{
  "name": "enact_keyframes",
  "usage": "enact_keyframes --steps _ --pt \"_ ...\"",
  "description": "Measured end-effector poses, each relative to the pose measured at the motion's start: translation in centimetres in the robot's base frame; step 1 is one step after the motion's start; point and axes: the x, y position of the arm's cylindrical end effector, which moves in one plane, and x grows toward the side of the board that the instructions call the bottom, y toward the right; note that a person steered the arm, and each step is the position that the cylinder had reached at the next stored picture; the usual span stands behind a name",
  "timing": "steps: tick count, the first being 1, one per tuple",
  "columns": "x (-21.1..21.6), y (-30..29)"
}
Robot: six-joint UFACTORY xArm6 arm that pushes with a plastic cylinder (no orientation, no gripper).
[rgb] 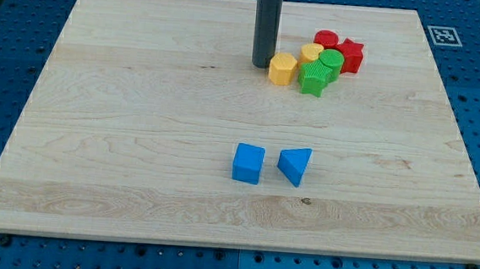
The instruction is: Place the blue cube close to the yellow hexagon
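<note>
The blue cube (248,163) lies on the wooden board, a little below its middle. The yellow hexagon (282,69) lies near the view's top, at the left end of a cluster of blocks. My tip (263,65) rests on the board just left of the yellow hexagon, very close to it; I cannot tell if it touches. The blue cube is far below the tip and the hexagon.
A blue triangle (295,165) lies just right of the blue cube. The cluster right of the hexagon holds a second yellow block (311,53), a green star (314,77), a green cylinder (331,63), a red cylinder (325,40) and a red star (350,56). The board's edge (232,243) borders a blue perforated table.
</note>
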Motion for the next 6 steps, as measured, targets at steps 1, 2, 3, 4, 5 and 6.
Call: enact_keyframes --steps 1,2,3,4,5,6 --pt "0.0 0.8" --pt "0.2 -1.3" --pt "2.6 -2.7" --pt "6.9 -2.7" --pt "13.0 -4.0" --pt "19.5 -4.5"
